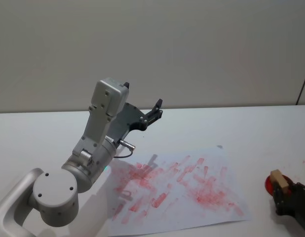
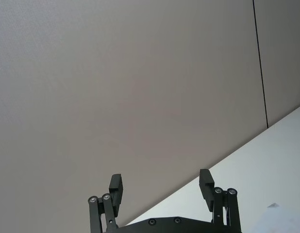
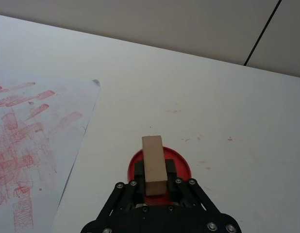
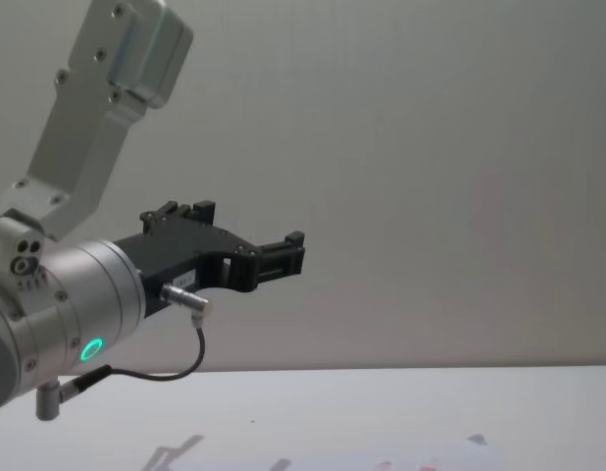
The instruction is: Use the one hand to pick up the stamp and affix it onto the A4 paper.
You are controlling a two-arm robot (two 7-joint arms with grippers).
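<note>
My right tool is pinching the stamp btw its two fingers, low at the near-right part of the table. Stamp sits over a round red pad; can't tell if it's touching it. The A4 paper, smeared w/ red marks, lies flat just left of the pad, apart from it. My left tool hangs raised above the table on the left side, fingers spread wide, aimed at the wall
</note>
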